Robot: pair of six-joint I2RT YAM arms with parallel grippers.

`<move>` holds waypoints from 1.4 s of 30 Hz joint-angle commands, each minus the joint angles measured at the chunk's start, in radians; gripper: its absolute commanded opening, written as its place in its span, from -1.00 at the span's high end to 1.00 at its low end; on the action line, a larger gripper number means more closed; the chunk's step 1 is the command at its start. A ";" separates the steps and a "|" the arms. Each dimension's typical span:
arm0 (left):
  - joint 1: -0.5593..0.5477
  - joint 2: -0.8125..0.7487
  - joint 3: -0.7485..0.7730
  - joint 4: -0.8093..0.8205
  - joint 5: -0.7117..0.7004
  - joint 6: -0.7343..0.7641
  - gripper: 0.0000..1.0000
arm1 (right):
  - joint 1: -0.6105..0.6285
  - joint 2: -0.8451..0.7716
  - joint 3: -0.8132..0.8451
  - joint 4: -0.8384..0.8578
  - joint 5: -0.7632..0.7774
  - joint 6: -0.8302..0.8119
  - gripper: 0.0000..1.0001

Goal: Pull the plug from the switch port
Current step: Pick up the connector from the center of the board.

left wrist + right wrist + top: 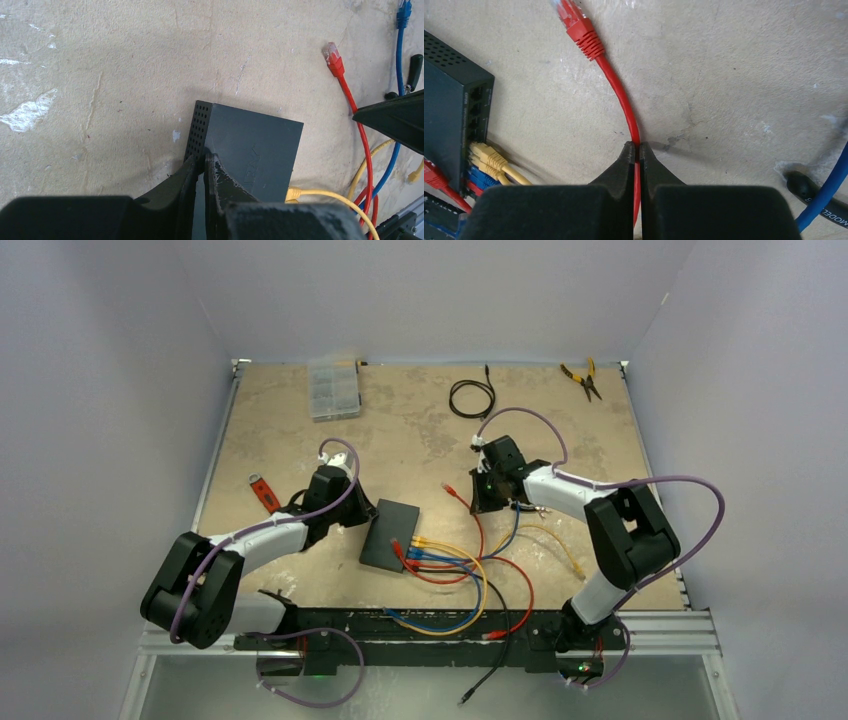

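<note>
The flat black switch [392, 535] [255, 150] [449, 110] lies mid-table. Yellow [486, 152], blue [476, 176] and red [431, 175] plugs sit in its ports on the side facing the right arm. My left gripper [358, 510] [205, 159] is shut on the switch's back left corner, by its perforated side. My right gripper [487, 502] [637, 146] is shut on a red cable [624, 100]. That cable's red plug [447, 487] [333, 56] [579, 25] lies loose on the table, apart from the switch.
A tangle of red, blue and yellow cables [470, 580] runs from the switch to the front edge. At the back are a clear compartment box [334, 390], a coiled black cable [472, 398] and pliers [582, 378]. A red-handled tool [264, 492] lies at the left.
</note>
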 commanded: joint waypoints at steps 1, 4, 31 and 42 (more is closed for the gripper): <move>0.007 0.034 -0.038 -0.132 -0.065 0.044 0.80 | -0.022 -0.037 0.074 -0.008 -0.024 -0.001 1.00; 0.007 0.034 -0.037 -0.135 -0.067 0.044 0.80 | -0.061 -0.063 0.099 0.005 -0.081 -0.004 1.00; 0.007 0.038 -0.032 -0.137 -0.069 0.045 0.79 | -0.309 -0.470 0.222 -0.013 0.091 0.016 1.00; 0.007 0.036 -0.037 -0.134 -0.068 0.044 0.79 | -0.309 -0.577 0.316 -0.030 0.234 0.012 1.00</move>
